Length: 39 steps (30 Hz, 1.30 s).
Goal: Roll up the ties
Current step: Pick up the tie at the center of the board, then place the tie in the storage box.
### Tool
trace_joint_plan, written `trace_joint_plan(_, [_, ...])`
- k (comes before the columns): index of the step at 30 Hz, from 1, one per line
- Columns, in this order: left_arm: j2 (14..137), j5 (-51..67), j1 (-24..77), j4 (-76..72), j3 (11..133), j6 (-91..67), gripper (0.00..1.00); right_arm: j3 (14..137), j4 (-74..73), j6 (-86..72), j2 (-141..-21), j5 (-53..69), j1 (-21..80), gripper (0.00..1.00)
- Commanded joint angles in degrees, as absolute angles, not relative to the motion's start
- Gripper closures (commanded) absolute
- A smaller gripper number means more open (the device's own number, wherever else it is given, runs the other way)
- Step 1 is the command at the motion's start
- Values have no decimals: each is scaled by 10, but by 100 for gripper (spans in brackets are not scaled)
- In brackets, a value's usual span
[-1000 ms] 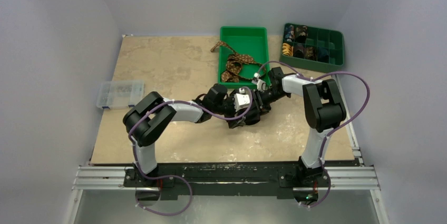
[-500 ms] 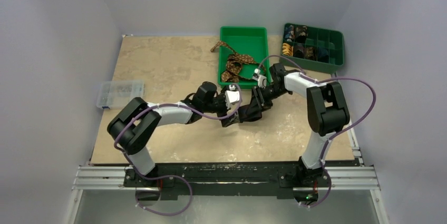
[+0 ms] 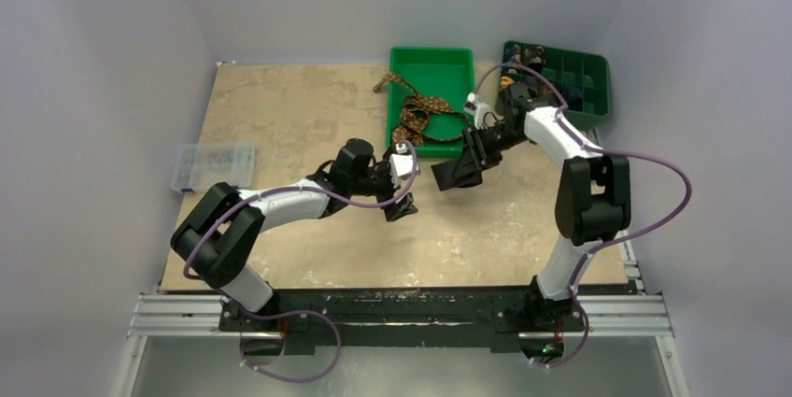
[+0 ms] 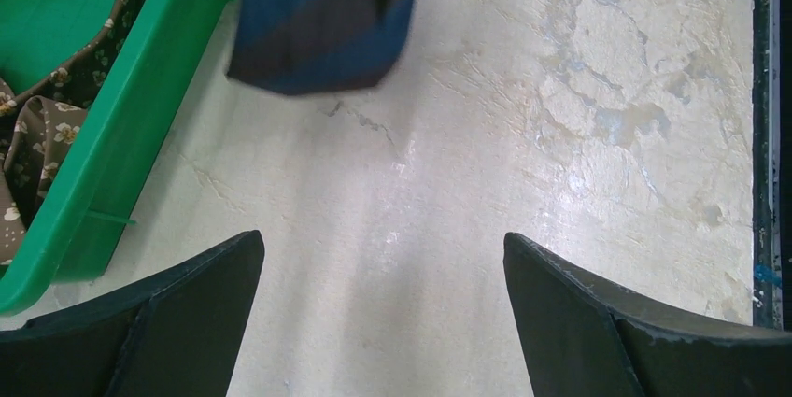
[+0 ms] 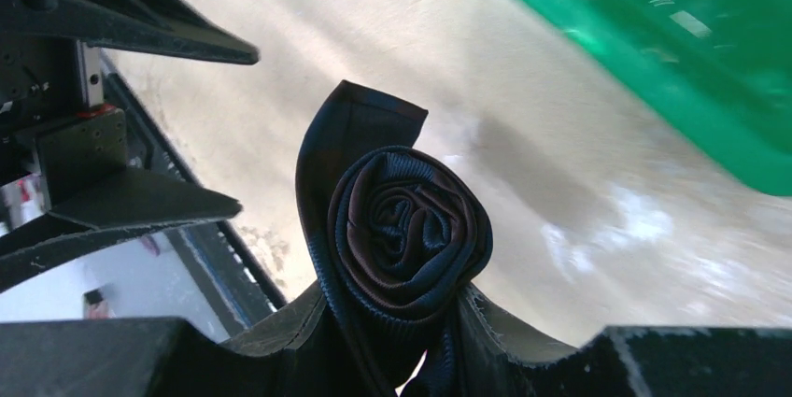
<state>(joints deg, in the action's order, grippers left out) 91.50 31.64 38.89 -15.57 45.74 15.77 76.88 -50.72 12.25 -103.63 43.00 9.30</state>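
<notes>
A dark navy tie (image 5: 406,229), rolled into a tight coil with one flap standing loose, sits between the fingers of my right gripper (image 5: 397,305), which is shut on it. From above, that gripper (image 3: 464,165) holds the tie (image 3: 448,178) over the table just in front of the green tray (image 3: 439,56). My left gripper (image 3: 403,205) is open and holds nothing, a short way left of the coil. In the left wrist view its jaws (image 4: 381,243) stand wide over bare table, with the navy tie (image 4: 322,14) ahead. A brown patterned tie (image 3: 416,117) lies unrolled in the tray, one end over the rim.
A green compartment box (image 3: 588,75) with several rolled ties stands at the back right. A clear plastic case (image 3: 213,165) lies at the table's left edge. The tray's wall (image 4: 121,135) is close behind my left gripper.
The left gripper opened a little further and drew back to the left. The right arm carried the rolled navy tie back and right, toward the green tray.
</notes>
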Motion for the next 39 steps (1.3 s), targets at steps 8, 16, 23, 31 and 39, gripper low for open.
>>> trace_joint_plan(8, [877, 350, 374, -136, 468, 142, 0, 1010, -572, 201, -986, 192, -13, 100])
trace_joint_plan(16, [870, 352, 374, -143, 461, 129, 0, 1221, -622, 165, -1105, 47, -110, 100])
trace_joint_plan(23, [859, 342, 372, -155, 447, 120, 0, 1277, -578, 186, -1169, -45, -122, 100])
trace_joint_plan(31, [852, 338, 371, -160, 431, 117, 0, 1296, -500, 167, -1208, -62, -146, 100])
trace_joint_plan(39, [852, 335, 368, -184, 418, 103, 0, 1289, -455, 201, -1226, -195, -148, 100])
